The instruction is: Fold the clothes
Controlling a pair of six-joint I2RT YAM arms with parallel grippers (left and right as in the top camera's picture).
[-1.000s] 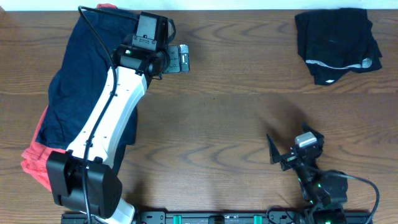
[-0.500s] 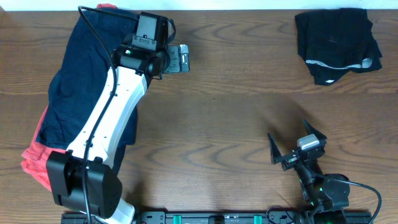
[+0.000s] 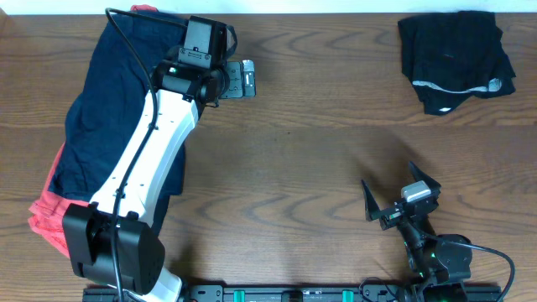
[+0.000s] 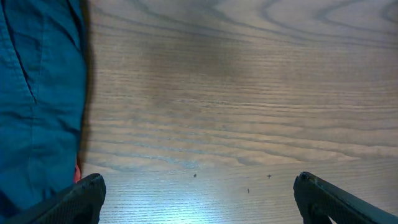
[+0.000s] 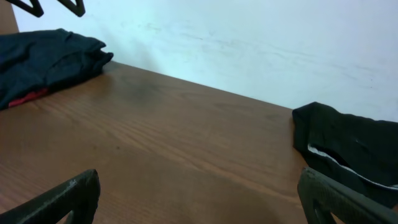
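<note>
— Which claw is nearest you?
— My right claw (image 3: 396, 191). It sits at about 4 o'clock on the bench (image 3: 319, 143), spread wide and grasping nothing. Its own camera shows only bare wood between its fingers.

— What lies on the other side?
— At 8 o'clock a red-orange piece (image 3: 46, 222) pokes out from under the navy shorts (image 3: 109, 109). Those sprawl up the left edge from 8 towards 10 o'clock, and my left arm (image 3: 147, 159) crosses above them.

— And the left claw?
— My left claw (image 3: 243, 80) is farther out, near 12 o'clock, just beside the right edge of the navy shorts. It is released too, with nothing in it. It hangs over plain bench, and the navy cloth runs down its 9 o'clock side.

— Where are the black ones?
— The black shorts (image 3: 457, 59) lie farthest off, at 2 o'clock by the far edge. They are bunched in a loose heap, well apart from both claws. A pale grey waistband (image 3: 449, 86) curves along their near side, with a white label (image 3: 495, 84) at its right end. Beyond them stands a white wall (image 5: 249, 43).
</note>
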